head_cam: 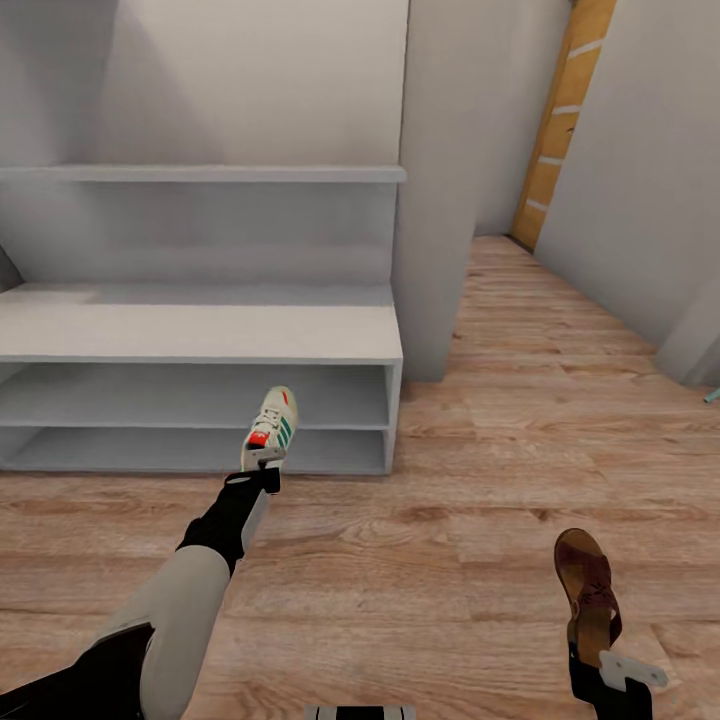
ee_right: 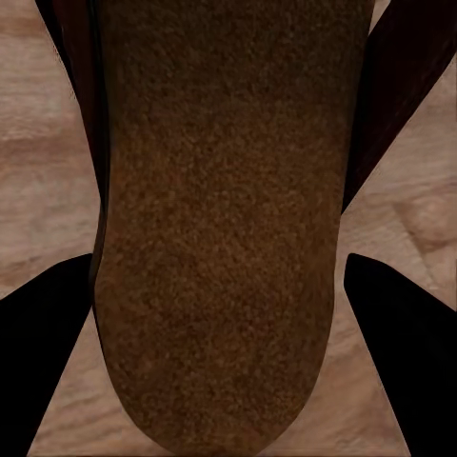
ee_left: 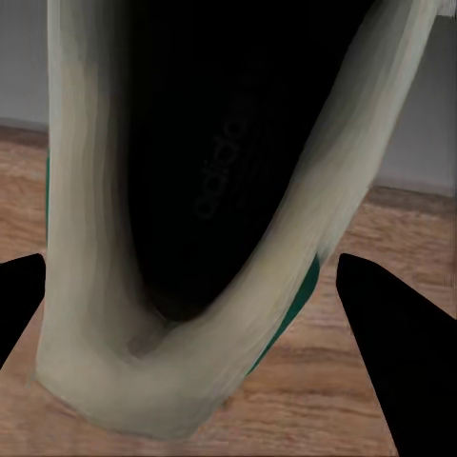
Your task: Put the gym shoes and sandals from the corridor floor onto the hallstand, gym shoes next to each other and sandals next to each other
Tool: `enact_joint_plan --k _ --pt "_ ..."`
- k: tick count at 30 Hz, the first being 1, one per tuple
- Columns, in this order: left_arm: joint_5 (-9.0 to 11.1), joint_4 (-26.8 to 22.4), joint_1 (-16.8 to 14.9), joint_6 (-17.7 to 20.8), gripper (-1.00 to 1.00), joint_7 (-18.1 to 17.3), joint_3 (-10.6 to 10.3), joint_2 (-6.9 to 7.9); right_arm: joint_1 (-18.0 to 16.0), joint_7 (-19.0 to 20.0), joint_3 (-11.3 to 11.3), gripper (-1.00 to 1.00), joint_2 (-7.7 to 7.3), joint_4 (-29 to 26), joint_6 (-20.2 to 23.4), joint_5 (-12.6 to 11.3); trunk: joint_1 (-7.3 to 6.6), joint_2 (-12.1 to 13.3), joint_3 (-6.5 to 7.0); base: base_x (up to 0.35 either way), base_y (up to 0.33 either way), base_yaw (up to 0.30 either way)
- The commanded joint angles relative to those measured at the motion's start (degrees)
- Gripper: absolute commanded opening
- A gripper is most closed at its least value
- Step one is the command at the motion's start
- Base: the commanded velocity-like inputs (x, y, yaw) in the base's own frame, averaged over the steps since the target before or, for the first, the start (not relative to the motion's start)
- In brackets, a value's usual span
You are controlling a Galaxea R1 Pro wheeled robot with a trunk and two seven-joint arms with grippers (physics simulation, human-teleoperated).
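1. While the left gripper (head_cam: 262,466) holds a gym shoe (head_cam: 271,428) up by its heel in front of the hallstand (head_cam: 200,330), the rack's bench top and two low shelves lie bare behind it; a pale wall pillar (head_cam: 435,200) stands just beside the rack's right end, and a tan door (head_cam: 560,120) shows at the far end of the corridor.
2. Seen from the head, the gym shoe's long axis runs away from the robot towards the rack, toe tilted up and slightly right, overlapping the open shelf fronts; it is off the corridor floor (head_cam: 450,520).
3. In the left wrist view the gym shoe (ee_left: 190,371) sits heel-first between the two dark fingers (ee_left: 400,343); the jaws are spread about the heel's width and seem to bear on its sides, though the contact itself is hard to see.
4. The right gripper (head_cam: 600,672) holds a sandal (head_cam: 590,590) at its heel end; the sandal's long axis points away from the robot and a little left, toe forward, well apart from the rack.
5. In the right wrist view the sandal (ee_right: 219,238) shows its tan footbed between the fingers (ee_right: 48,352), closed in on its heel from both sides; wood planks show beyond it.
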Motion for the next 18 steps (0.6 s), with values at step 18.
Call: enact_joint_plan --k 18 --pt "-0.55 -0.10 0.22 -0.27 -1.00 -0.12 0.42 0.04 -0.05 -0.32 -0.22 -1.00 0.01 0.08 -0.16 0.61 0.02 -0.02 -0.05 0.258 -0.007 0.000"
